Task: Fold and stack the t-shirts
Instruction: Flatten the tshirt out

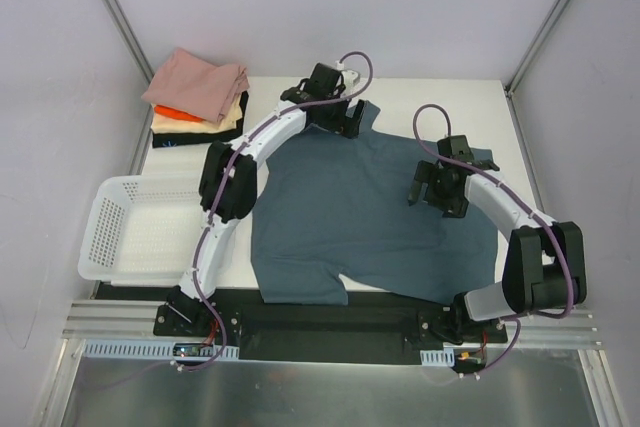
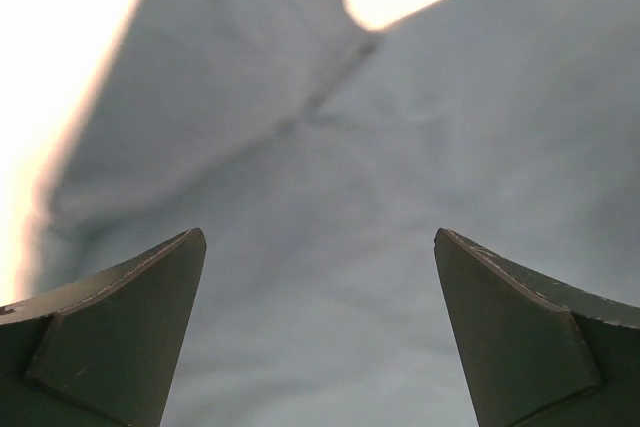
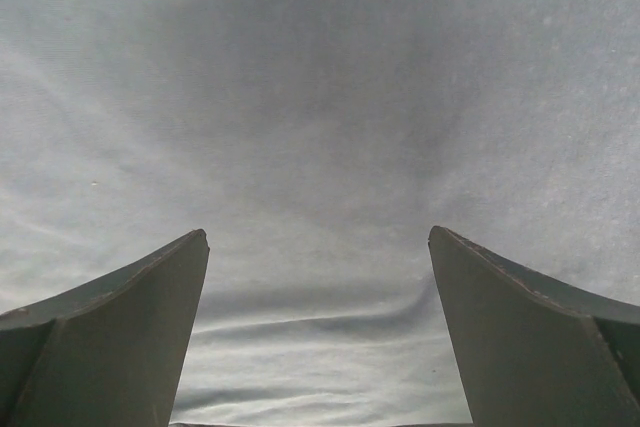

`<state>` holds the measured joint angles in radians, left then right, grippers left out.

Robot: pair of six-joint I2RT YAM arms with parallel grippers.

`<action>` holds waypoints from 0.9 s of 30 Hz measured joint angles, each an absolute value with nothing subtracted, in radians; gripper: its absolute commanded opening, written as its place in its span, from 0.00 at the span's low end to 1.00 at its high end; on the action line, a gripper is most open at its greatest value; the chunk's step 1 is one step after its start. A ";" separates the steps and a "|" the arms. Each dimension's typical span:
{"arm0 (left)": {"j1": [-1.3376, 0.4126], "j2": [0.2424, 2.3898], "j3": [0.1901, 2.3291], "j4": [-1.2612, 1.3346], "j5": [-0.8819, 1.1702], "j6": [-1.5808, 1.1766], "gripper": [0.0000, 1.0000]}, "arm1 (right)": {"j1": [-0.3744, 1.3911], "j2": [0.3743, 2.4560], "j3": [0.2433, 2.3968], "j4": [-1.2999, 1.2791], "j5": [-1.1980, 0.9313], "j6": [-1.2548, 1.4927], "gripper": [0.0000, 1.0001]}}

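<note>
Slate-blue t-shirt [image 1: 350,217] lies spread flat at the middle of the table [image 1: 470,102], evidently ready for folding, with the left gripper [image 1: 348,119] poised over its far edge and the right gripper [image 1: 435,195] over its right side, both wide apart and empty, while folded shirts [image 1: 200,97] sit stacked at the far left corner.

- The left arm [image 1: 235,182] arches from its base to the far left corner of the blue t-shirt [image 1: 350,217].
- The left gripper [image 1: 347,120] hangs over the shirt's sleeve there, jaws spread wide, empty.
- The right arm [image 1: 520,222] bends over the shirt's right side.
- The right gripper [image 1: 428,192] points down at the shirt, jaws wide apart, empty.
</note>
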<state>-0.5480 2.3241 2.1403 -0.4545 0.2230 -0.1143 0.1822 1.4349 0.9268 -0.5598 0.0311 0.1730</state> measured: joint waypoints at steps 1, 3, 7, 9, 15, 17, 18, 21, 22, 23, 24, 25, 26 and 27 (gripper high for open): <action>-0.548 2.350 2.160 -0.458 0.202 -0.046 0.99 | 0.182 1.441 0.927 -0.560 0.033 0.171 0.96; -0.549 2.385 2.181 -0.462 0.149 0.091 0.99 | 0.182 1.451 0.927 -0.561 0.037 0.171 0.96; -0.549 2.436 2.218 -0.469 0.046 0.307 0.99 | 0.182 1.470 0.927 -0.562 0.038 0.171 0.96; -0.549 2.463 2.239 -0.463 0.007 0.396 0.99 | 0.182 1.479 0.927 -0.562 0.038 0.171 0.96; -0.549 2.487 2.240 -0.461 -0.009 0.537 0.99 | 0.182 1.488 0.927 -0.562 0.038 0.171 0.96; -0.549 2.492 2.240 -0.443 -0.012 0.553 0.97 | 0.182 1.490 0.927 -0.562 0.037 0.171 0.96; -0.549 2.496 2.240 -0.427 -0.018 0.562 0.97 | 0.182 1.492 0.927 -0.562 0.037 0.171 0.96; -0.549 2.518 2.240 -0.377 -0.039 0.579 0.97 | 0.182 1.497 0.927 -0.562 0.038 0.171 0.96; -0.549 2.529 2.240 -0.368 -0.041 0.586 0.97 | 0.182 1.499 0.927 -0.562 0.038 0.171 0.96; -0.549 2.535 2.240 -0.362 -0.045 0.591 0.96 | 0.182 1.501 0.927 -0.562 0.038 0.171 0.96; -0.549 2.540 2.240 -0.352 -0.048 0.596 0.94 | 0.182 1.501 0.927 -0.563 0.038 0.171 0.96; -0.549 2.540 2.240 -0.343 -0.053 0.601 0.91 | 0.182 1.501 0.927 -0.563 0.038 0.170 0.96; -0.549 2.540 2.239 -0.336 -0.055 0.607 0.88 | 0.182 1.501 0.927 -0.564 0.039 0.170 0.96; -0.549 2.540 2.236 -0.330 -0.055 0.611 0.86 | 0.182 1.501 0.927 -0.564 0.039 0.170 0.96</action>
<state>-0.5491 2.5397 2.2364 -0.3302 -0.0547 0.6106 0.1822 1.5013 0.9268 -0.5636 0.0391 0.1703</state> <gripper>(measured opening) 0.933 0.966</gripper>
